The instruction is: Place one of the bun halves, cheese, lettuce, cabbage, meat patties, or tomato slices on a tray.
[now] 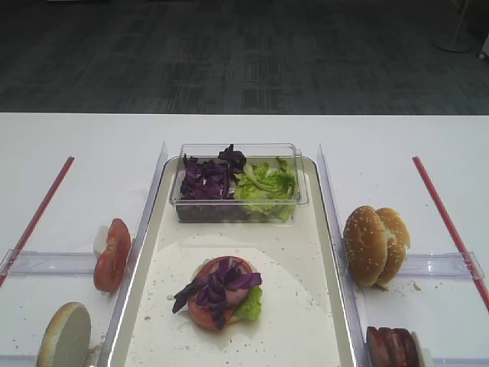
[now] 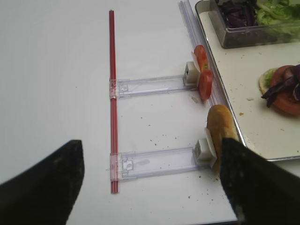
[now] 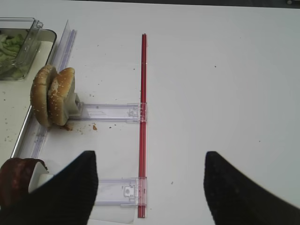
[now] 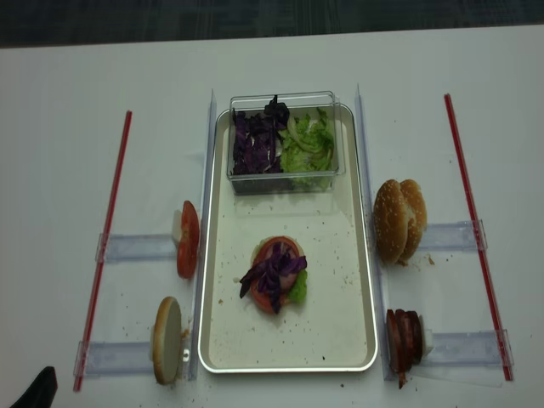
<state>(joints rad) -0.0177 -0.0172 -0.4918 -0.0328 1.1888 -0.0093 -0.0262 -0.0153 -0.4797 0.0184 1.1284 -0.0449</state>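
Partly stacked on tray (image 4: pixel 357 336): tomato slice (image 4: pixel 274 291), lettuce (image 4: pixel 297 287), cabbage (image 4: pixel 270 273). Patties (image 4: pixel 405 337) unplaced at 4 o'clock. Both pincers (image 2: pixel 150 178) (image 3: pixel 150 183) apart, empty.

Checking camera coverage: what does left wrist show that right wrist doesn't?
Only left wrist: the tomato slices standing on edge by the tray, a single bun half on edge below them, and the stack on the tray with purple cabbage on top. The left gripper has its jaws wide apart, nothing between them.

Only right wrist: the paired bun halves on edge and the dark meat patties. The right gripper is likewise open.

Both: the clear box holding greens, a red strip and clear rails.
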